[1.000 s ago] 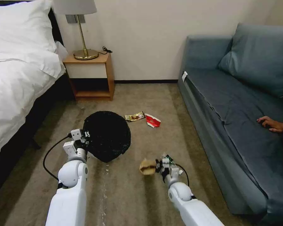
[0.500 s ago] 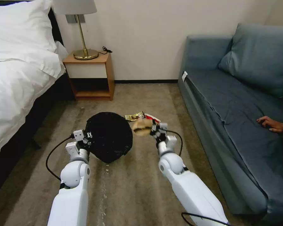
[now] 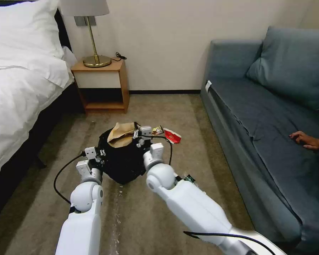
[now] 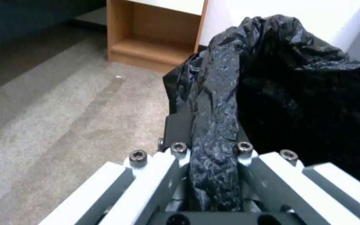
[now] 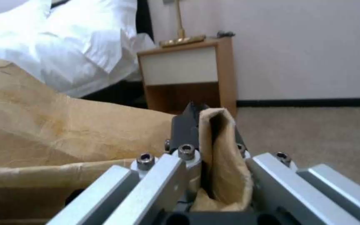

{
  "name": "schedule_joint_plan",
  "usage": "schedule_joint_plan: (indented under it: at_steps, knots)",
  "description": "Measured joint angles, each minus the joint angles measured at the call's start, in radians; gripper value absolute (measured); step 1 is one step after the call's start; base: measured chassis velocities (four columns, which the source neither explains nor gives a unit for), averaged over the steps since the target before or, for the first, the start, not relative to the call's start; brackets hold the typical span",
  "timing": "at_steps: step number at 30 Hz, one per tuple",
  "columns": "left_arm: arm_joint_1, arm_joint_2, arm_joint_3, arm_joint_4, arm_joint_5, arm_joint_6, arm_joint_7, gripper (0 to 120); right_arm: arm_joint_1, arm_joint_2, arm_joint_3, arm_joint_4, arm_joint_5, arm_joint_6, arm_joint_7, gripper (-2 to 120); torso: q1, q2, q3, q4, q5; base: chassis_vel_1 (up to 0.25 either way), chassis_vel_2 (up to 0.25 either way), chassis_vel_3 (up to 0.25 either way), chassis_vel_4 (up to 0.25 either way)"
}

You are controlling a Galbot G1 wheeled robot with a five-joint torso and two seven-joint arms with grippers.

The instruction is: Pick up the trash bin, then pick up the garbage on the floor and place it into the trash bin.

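Brown paper bag (image 3: pixel 121 134) clamped in right pincer (image 3: pixel 134 134) above trash bin (image 3: pixel 122 163)

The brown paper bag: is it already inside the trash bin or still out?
Out: the right hand grips the brown paper bag above the trash bin.

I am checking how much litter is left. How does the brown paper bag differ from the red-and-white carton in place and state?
The brown paper bag is held in the air by the right tool, above the trash bin; the red-and-white carton lies on the carpet, untouched. The bag is plain brown and looks larger; the carton is red and white. Both are crumpled litter, not yet inside the bin.
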Motion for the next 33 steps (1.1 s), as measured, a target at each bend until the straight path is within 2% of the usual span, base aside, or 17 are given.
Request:
schedule_joint_plan:
  at_steps: [7,10,12,13,15,16,18,20,21,22,24,25,27,28,30,31,33]
  knots:
    - [-0.001,-0.001,0.000,-0.002,0.000,0.001,0.000,4,-0.009,0.019,-0.005,-0.049,-0.019,0.014,-0.008,0,0.000,0.000,0.000,0.0000,0.0001,0.000,0.000,0.000,0.000]
    - [-0.004,-0.004,0.000,-0.001,0.000,0.001,0.000,4,-0.019,0.019,-0.006,-0.049,-0.020,0.002,-0.009,4,0.000,0.000,0.000,-0.0002,0.0002,0.000,0.000,0.000,0.000]
    - [-0.004,-0.006,0.003,0.004,0.001,0.001,0.000,4,-0.027,0.019,-0.008,-0.048,-0.022,-0.002,-0.010,16,0.000,0.000,0.000,-0.0001,0.0001,0.000,0.000,0.000,0.000]
    - [-0.004,-0.006,0.003,0.004,0.001,0.001,0.000,4,-0.027,0.019,-0.008,-0.048,-0.022,-0.002,-0.010,16,0.000,0.000,0.000,-0.0001,0.0001,0.000,0.000,0.000,0.000]
    - [-0.003,-0.008,0.005,0.009,0.008,0.000,0.000,4,-0.029,0.020,-0.008,-0.046,-0.022,-0.005,-0.010,26,0.000,0.000,0.000,-0.0001,0.0001,0.000,0.000,0.000,0.000]
    - [-0.003,-0.008,0.005,0.009,0.008,0.000,0.000,4,-0.029,0.020,-0.008,-0.046,-0.022,-0.005,-0.010,26,0.000,0.000,0.000,-0.0001,0.0001,0.000,0.000,0.000,0.000]
    - [-0.004,-0.009,0.004,0.013,0.014,-0.001,0.001,4,-0.030,0.018,-0.008,-0.044,-0.022,-0.007,-0.010,38,0.000,0.000,0.000,-0.0001,0.0001,0.000,0.000,0.000,0.000]
    - [-0.005,-0.009,0.004,0.013,0.014,-0.002,0.001,4,-0.030,0.018,-0.007,-0.043,-0.022,-0.008,-0.010,41,0.000,0.000,0.000,-0.0001,0.0001,0.000,0.000,0.000,0.000]
    - [-0.007,-0.009,0.004,0.013,0.014,-0.002,0.001,4,-0.031,0.018,-0.007,-0.042,-0.023,-0.008,-0.010,48,0.000,0.000,0.000,-0.0001,0.0002,0.000,0.000,0.000,0.000]
    - [-0.007,-0.009,0.004,0.013,0.014,-0.002,0.001,4,-0.031,0.018,-0.007,-0.042,-0.023,-0.008,-0.010,48,0.000,0.000,0.000,-0.0001,0.0002,0.000,0.000,0.000,0.000]
    - [-0.008,-0.009,0.004,0.013,0.015,-0.003,0.001,4,-0.036,0.019,-0.010,-0.040,-0.026,-0.008,-0.011,58,0.000,0.000,0.000,-0.0001,0.0002,0.000,0.000,0.000,0.000]
    - [-0.008,-0.009,0.004,0.013,0.015,-0.003,0.001,4,-0.036,0.019,-0.010,-0.040,-0.026,-0.008,-0.011,58,0.000,0.000,0.000,-0.0001,0.0002,0.000,0.000,0.000,0.000]
    - [-0.008,-0.010,0.004,0.013,0.015,-0.003,0.001,4,-0.038,0.018,-0.015,-0.040,-0.028,-0.008,-0.012,71,0.000,0.000,0.000,-0.0001,0.0002,0.000,0.000,0.000,0.000]
    - [-0.008,-0.010,0.004,0.013,0.015,-0.003,0.001,4,-0.038,0.018,-0.015,-0.040,-0.028,-0.008,-0.012,71,0.000,0.000,0.000,-0.0001,0.0002,0.000,0.000,0.000,0.000]
    - [-0.008,-0.010,0.004,0.013,0.015,-0.003,0.001,4,-0.036,0.017,-0.016,-0.040,-0.029,-0.008,-0.014,83,0.000,0.000,0.000,-0.0001,0.0002,0.000,0.000,0.000,0.000]
    - [-0.008,-0.010,0.004,0.013,0.015,-0.003,0.001,4,-0.036,0.017,-0.016,-0.040,-0.029,-0.008,-0.014,83,0.000,0.000,0.000,-0.0001,0.0002,0.000,0.000,0.000,0.000]
    - [-0.008,-0.010,0.003,0.013,0.015,-0.003,0.002,4,-0.032,0.017,-0.009,-0.040,-0.031,-0.008,-0.016,93,0.000,0.000,0.000,-0.0001,0.0002,0.000,0.000,0.000,0.000]
